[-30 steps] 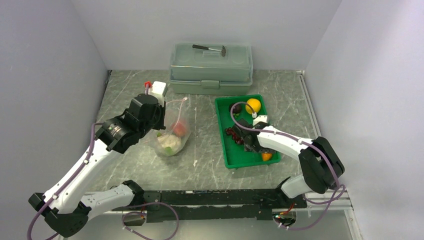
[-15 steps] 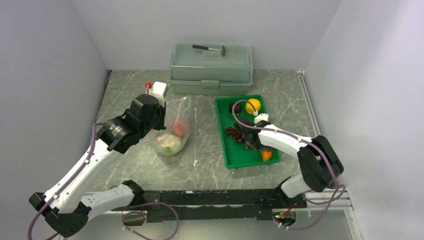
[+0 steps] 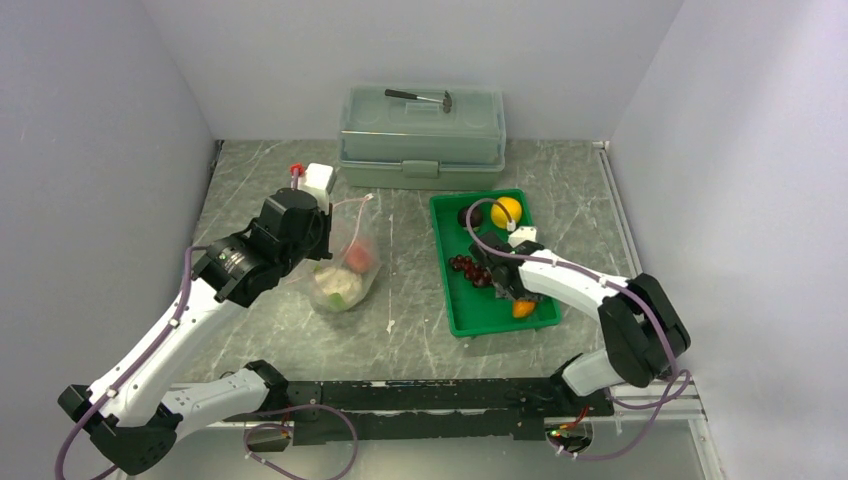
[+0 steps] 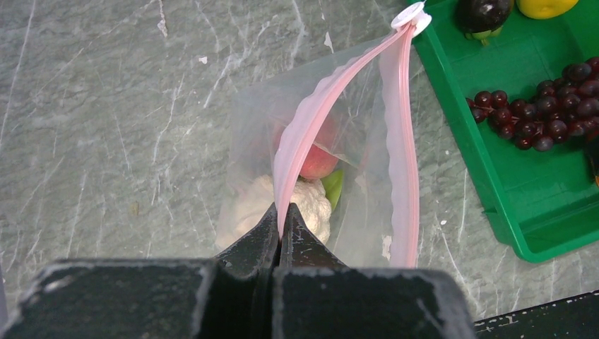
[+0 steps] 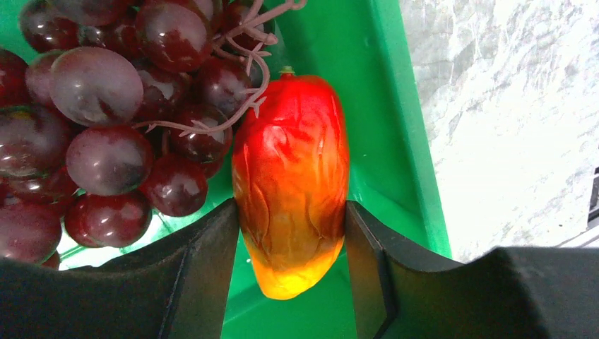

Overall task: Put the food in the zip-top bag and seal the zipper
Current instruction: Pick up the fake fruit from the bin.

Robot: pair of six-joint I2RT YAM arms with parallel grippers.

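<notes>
A clear zip-top bag point(image 3: 345, 265) with a pink zipper strip point(image 4: 311, 120) lies left of centre, its mouth open. Inside are a white cauliflower piece point(image 4: 300, 205), a red fruit point(image 4: 318, 162) and something green. My left gripper point(image 4: 281, 215) is shut on one side of the zipper strip, holding it up. In the green tray point(image 3: 495, 318) my right gripper point(image 5: 291, 233) is shut on an orange-red oblong fruit point(image 5: 291, 191), just beside the dark grapes point(image 5: 106, 106). A yellow fruit point(image 3: 506, 211) and a dark purple fruit point(image 3: 472, 215) sit at the tray's far end.
A grey-green toolbox point(image 3: 422, 135) with a hammer point(image 3: 420, 97) on its lid stands at the back. A small white object with a red cap point(image 3: 315, 180) sits on my left gripper. Walls close in on the left, right and back.
My right gripper has closed on the orange-red fruit in the tray. The left gripper and the bag have stayed where they were.
</notes>
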